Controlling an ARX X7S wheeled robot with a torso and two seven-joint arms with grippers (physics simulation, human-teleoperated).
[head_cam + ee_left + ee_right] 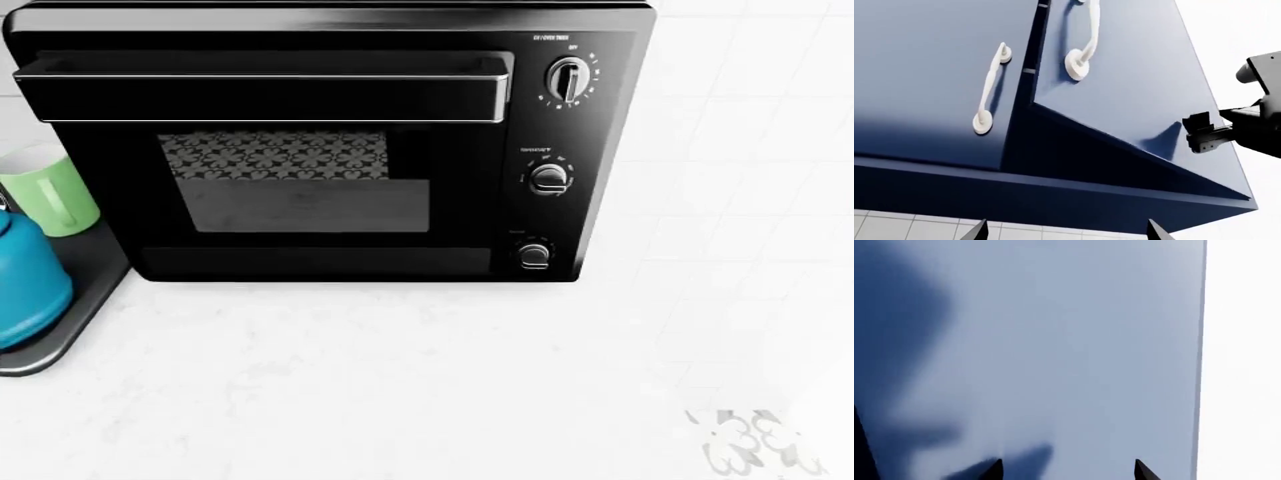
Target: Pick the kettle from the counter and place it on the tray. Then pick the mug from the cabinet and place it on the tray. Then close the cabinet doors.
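On the head view your kettle (24, 285) sits at the far left edge, upright on the tray (60, 335) — bright blue, rounded, glossy enamel; its spout and handle are cut off, so you cannot tell which way it points. The pale green mug (51, 190) stands upright just behind it on the same dark grey tray, a plain cylinder, its handle not clearly shown. The tray lies flat on the white marble-look counter (400, 390), beside a black glossy oven (320, 140) with three knobs.

From your left wrist view you look up at the navy cabinet (1021, 195): the closed door (927, 80) lies flush, the open door (1134, 90) swings out at an angle, each with a long cream bar handle. Your left gripper (1066, 231) shows two dark fingertips spread apart, holding nothing. Your right gripper (1206, 134) is by the open door's outer edge; on its own view its tips (1067, 470) sit apart against the smooth blue panel — nothing held.
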